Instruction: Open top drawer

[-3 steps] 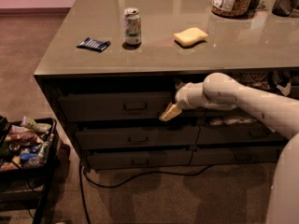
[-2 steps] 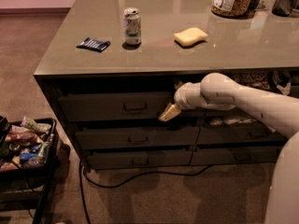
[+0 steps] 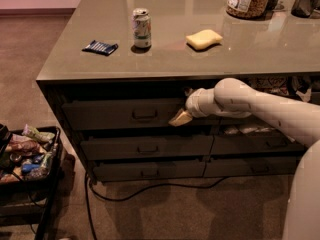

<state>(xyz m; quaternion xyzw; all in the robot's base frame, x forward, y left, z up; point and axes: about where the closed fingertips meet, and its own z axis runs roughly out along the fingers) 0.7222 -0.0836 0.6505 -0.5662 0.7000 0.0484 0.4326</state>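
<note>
Under the near edge of the counter (image 3: 240, 59), upper left of the cabinet, sits the top drawer (image 3: 110, 115), with its small pull handle (image 3: 145, 115) at the centre of the front. You'll find the gripper (image 3: 181, 118) at the right end of that front, right of the handle, its tan tip angled down and left. Contact with the drawer is unclear. Clenched or released: released. The arm (image 3: 260, 106) reaches in from the right. On the countertop are a soda can (image 3: 141, 28), a yellow sponge (image 3: 204, 39) and a blue packet (image 3: 100, 47). A snack cart (image 3: 30, 154) stands on the floor at left.
</note>
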